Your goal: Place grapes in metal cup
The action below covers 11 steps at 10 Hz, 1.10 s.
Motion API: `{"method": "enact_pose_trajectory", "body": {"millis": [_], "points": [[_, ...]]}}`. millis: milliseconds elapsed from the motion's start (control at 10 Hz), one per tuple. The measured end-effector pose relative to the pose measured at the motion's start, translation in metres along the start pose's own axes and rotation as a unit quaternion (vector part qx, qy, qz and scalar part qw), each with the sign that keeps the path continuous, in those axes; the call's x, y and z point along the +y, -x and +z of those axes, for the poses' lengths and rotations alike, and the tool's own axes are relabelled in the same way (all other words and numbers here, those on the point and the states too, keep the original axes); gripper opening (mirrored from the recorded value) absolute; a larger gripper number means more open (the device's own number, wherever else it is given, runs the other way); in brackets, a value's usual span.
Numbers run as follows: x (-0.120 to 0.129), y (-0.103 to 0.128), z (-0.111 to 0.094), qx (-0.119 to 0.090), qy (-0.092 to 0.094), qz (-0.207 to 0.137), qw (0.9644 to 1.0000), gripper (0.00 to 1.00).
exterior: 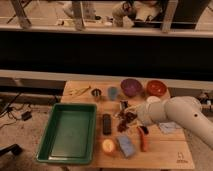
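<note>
Right, status from my end: the gripper [123, 108] sits well up over the middle of the wooden table [165, 150], arm coming in from the right. Its fingers are pressed together, and from how it sits I judge they're pinching the top of the grapes [127, 120], which show as a dark bunch directly below it, beside the black remote-like block [106, 123]. Can't tell whether the bunch is off the table yet or just touching it.

The metal cup [96, 93] stands upright at the back of the table, left of the blue-grey cup [113, 92] and well apart from the grapes. Nothing visible in it, as far as I can see.

So my read on progress: the grasp looks made, but whether the grapes are lifted yet I can't say. Left to do: lift clear if they aren't, carry back and to the left, line up over the cup mouth, release.

Things to watch on that path: the blue-grey cup is right next to the target, so it's easy to clip or mistake. The bunch looks long against that small cup, so I expect it to droop over the rim rather than sit fully inside.

Also nearby: green tray [70, 132] on the left, purple bowl [131, 86] and red bowl [156, 87] at the back, orange-handled tool [143, 140] and yellow-red fruit [108, 145] at the front.
</note>
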Motion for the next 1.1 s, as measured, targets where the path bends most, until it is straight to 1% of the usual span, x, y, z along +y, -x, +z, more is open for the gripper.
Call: {"method": "enact_pose_trajectory", "body": {"millis": [200,400,600,800,1100], "points": [[-0.009,0.008,0.005,-0.009,-0.005,-0.009,0.9999,0.00],[-0.027,0.029,0.021,-0.023,-0.011,-0.023,0.9994,0.00],[-0.041,0.039,0.028,-0.033,-0.018,-0.029,0.9989,0.00],[-0.052,0.049,0.037,-0.044,-0.021,-0.038,0.9981,0.00],[-0.076,0.055,0.056,-0.059,-0.032,-0.048,0.9966,0.00]]}}
